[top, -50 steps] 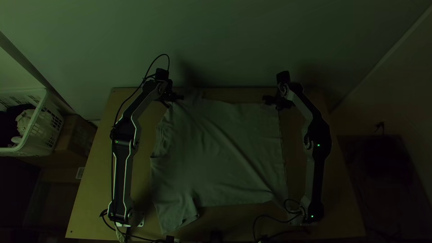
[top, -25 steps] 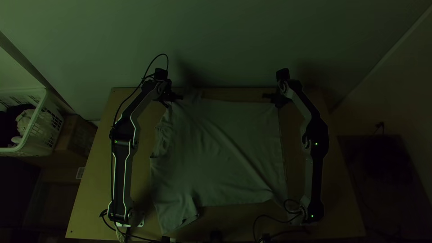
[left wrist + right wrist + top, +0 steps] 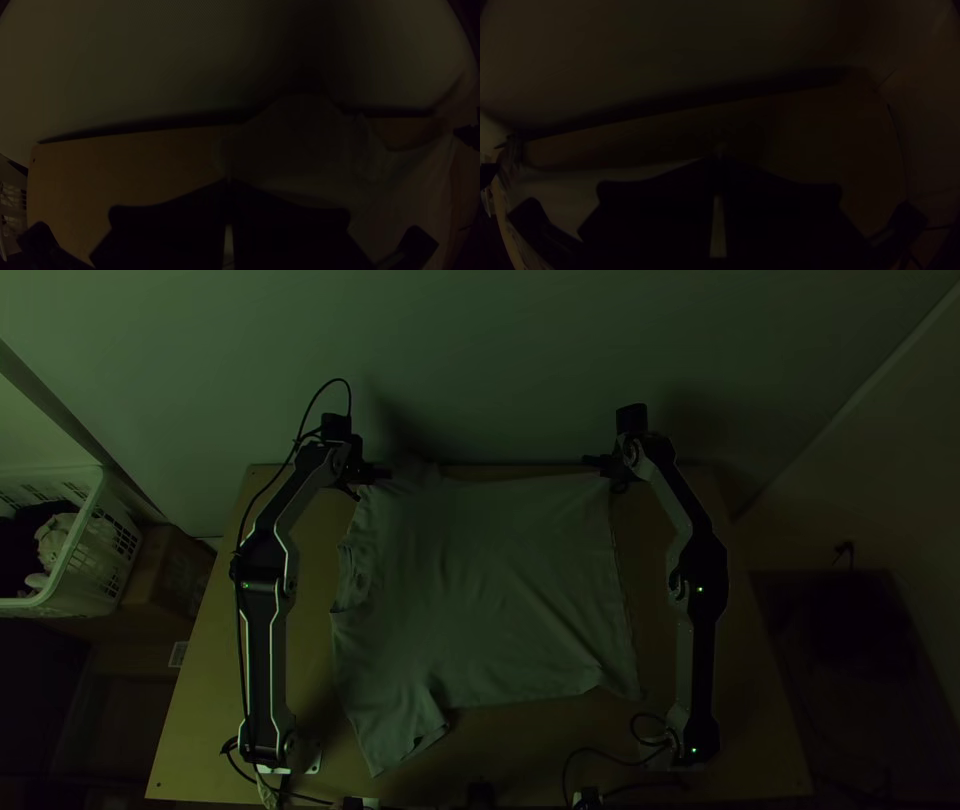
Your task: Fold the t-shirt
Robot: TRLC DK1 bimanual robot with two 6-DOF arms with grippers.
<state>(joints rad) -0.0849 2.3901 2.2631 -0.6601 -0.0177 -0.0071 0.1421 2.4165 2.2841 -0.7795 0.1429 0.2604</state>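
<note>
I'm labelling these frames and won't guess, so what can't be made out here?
- How much of the shirt the left tool pinches: left wrist view, hidden by its own fingers.
- The same for the right tool: right wrist view, hidden by its fingers.
- The shirt's underside: top view, covered by its upper side.
- The basket's left part: top view, cut off by the left edge.
- Its dark contents: top view, too dim to name.

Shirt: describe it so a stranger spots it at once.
Find the wooden table. The shirt lies largely spread across its middle, its far side held by the left gripper and right gripper. Unlike the bunched cloth in the white basket, it is opened wide.
</note>
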